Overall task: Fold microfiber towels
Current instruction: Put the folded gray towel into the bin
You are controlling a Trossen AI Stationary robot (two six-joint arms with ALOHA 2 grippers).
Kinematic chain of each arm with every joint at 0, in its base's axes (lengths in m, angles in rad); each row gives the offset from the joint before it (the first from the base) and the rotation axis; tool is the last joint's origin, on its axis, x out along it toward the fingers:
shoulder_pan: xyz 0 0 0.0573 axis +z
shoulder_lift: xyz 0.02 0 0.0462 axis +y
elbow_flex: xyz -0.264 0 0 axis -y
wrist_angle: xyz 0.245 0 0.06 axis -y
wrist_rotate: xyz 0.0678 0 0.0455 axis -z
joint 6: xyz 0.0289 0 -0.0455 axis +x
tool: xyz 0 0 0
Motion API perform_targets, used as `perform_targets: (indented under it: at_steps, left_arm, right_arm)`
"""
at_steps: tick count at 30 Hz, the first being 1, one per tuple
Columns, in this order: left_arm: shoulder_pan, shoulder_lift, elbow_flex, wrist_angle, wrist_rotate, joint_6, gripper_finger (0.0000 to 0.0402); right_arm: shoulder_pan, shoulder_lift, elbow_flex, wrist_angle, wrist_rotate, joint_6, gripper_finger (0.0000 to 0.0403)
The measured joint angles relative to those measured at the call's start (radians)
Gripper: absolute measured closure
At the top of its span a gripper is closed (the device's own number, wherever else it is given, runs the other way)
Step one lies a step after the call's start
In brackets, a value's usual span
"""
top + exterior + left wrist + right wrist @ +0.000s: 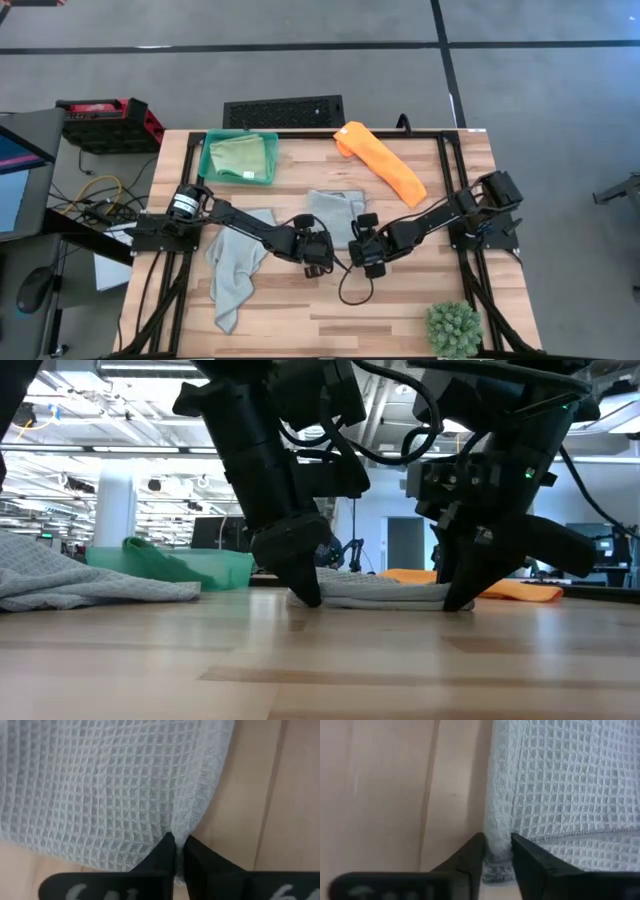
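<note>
Wrist views show left gripper (179,845) and right gripper (497,851) apparently pinching the folded grey towel (335,215).

The pale grey towel (110,790) at the table's centre is a soft waffle-weave cloth, matt, its grid of small raised squares edged by a stitched hem, and the matt black, smooth, hard-looking fingers of the left gripper (176,851) and right gripper (497,851) pinch its corners. The table (400,320) is pale planked wood with a faint satin sheen and visible grain. At eleven o'clock a smooth, slightly glossy green plastic tray (210,160) holds a light green cloth (240,155), and at one o'clock lies a soft, matt orange towel (385,165).
</note>
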Motion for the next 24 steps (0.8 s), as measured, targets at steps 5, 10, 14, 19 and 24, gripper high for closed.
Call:
perform_targets:
  at_steps: [5,10,14,19,24]
  left_arm:
    - [0.000,0.000,0.000,0.000,0.006,-0.033,0.0396]
    - [0.001,-0.009,-0.001,-0.002,0.015,-0.064,0.0396]
    - [0.003,-0.055,-0.005,-0.021,0.021,-0.094,0.0398]
    - [0.000,-0.153,-0.005,-0.108,-0.030,-0.137,0.0397]
    - [-0.002,-0.259,-0.003,-0.295,-0.181,-0.253,0.0395]
  right_arm:
    - [0.001,0.002,-0.001,-0.004,0.014,-0.001,0.0380]
    - [-0.002,0.005,0.013,-0.028,0.058,0.000,0.0386]
    - [-0.008,0.011,0.087,-0.126,0.105,-0.032,0.0396]
    - [-0.040,0.008,0.213,-0.249,0.239,-0.128,0.0392]
    - [-0.108,0.000,0.321,-0.299,0.295,-0.227,0.0397]
